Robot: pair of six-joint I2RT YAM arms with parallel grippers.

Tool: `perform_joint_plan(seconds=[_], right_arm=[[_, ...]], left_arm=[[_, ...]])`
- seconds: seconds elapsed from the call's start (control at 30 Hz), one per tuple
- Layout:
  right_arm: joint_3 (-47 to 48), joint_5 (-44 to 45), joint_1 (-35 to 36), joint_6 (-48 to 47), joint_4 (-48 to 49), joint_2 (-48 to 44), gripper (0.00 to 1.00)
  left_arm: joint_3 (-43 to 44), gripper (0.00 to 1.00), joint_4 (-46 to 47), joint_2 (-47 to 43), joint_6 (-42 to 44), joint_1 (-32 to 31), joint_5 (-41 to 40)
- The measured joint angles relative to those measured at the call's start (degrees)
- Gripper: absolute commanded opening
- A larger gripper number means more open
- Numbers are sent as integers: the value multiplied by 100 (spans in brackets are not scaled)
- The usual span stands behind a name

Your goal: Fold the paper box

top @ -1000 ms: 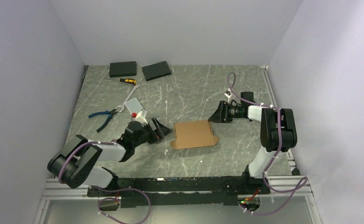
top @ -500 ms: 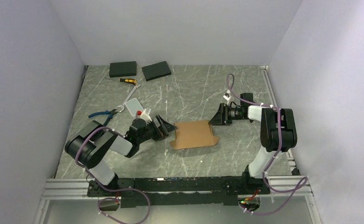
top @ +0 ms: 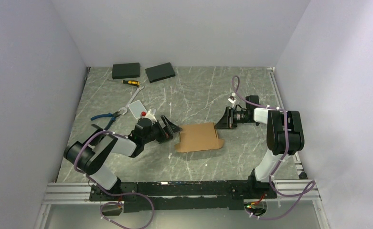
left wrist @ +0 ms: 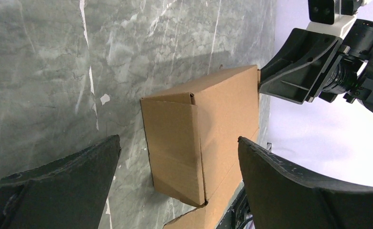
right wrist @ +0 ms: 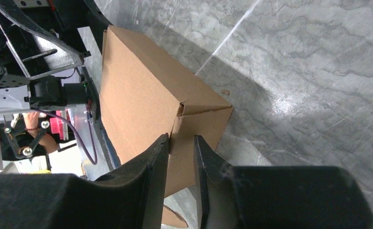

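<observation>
The paper box [top: 198, 137], a plain brown closed carton, lies flat mid-table with a loose flap at its near left corner. My left gripper [top: 173, 128] is open at the box's left end. In the left wrist view its jaws [left wrist: 178, 143] stand wide apart on either side of that end of the box [left wrist: 222, 109] without touching it. My right gripper [top: 218, 124] is at the box's far right corner. In the right wrist view its jaws [right wrist: 180, 138] are nearly together, tips against the end face of the box [right wrist: 136, 81]. It also shows in the left wrist view [left wrist: 299, 71].
Two black slabs [top: 125, 70] [top: 160, 72] lie at the back left. A yellow screwdriver [top: 131, 82], a wrench [top: 134, 97], blue pliers [top: 105, 118] and a white card [top: 137, 109] lie left of the box. Walls close in both sides.
My left arm has shifted slightly right, its open gripper still at the box's left end. My right gripper has shifted slightly toward the box's far right corner and looks narrower.
</observation>
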Motion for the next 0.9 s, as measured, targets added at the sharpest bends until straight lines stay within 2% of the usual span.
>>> perform_joint_plan(seconds=[0.33,0.73,0.8,0.9], right_arm=[[20,-160,-122,136,-35,122,21],[20,-157,-236,240,-118,140,20],[20,-160,-236,240,-118,142,20],[20,-164,-238,249,-118,151,20]], left_arm=[[-13,100,57,37,-186,-46,170],[52,99,192,201,-411,-151,258],[116,95,278,310,-466,-190,289],[197,81,450,509,-533,-238,343]])
